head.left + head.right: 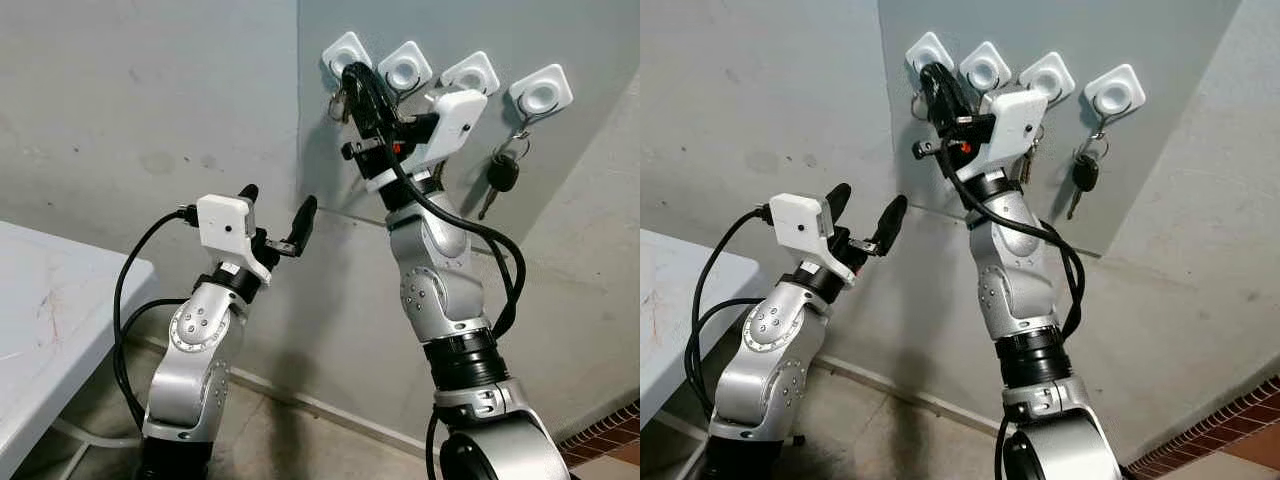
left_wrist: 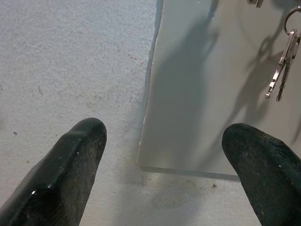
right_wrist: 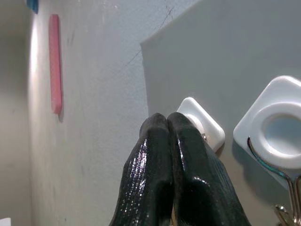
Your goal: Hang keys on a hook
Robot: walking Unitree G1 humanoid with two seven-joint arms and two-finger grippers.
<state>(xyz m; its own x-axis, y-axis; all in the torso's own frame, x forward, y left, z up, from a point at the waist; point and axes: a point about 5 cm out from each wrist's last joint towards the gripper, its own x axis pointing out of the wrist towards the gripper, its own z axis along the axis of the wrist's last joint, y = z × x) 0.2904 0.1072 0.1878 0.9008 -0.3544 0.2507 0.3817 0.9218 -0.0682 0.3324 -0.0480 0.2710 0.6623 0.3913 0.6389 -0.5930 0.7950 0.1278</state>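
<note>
Nearest me, left gripper (image 1: 277,219) hangs low off the wall, fingers spread wide, nothing in it. Its wrist cam looks at the lower edge of the grey panel (image 2: 211,84), where a silver key bunch (image 2: 282,66) dangles from above

White table (image 1: 40,330) sits off to my left, not involved

Right arm is raised to the row of four white hooks (image 1: 470,72) on the panel. Right gripper (image 1: 352,80) is up at the leftmost hook (image 1: 345,55), fingers pressed tight together per the wrist cam. I see a bit of metal and a ring just beside the fingers at that hook, so I read it as pinching the keys (image 1: 340,100) there, but the grip itself is hidden, can't confirm

Black car key (image 1: 503,172) hangs off the far-right hook, already done or unrelated

Step as I judge it: final placement, getting the ring over the leftmost hook's prong. Can't tell if the ring is seated yet

Next move needs: small downward settle so the ring drops into the hook's curve, then part the fingers and back straight off the wall without snagging the ring or the neighbouring bunch. Risk is releasing before it's seated, keys drop to the floor
</note>
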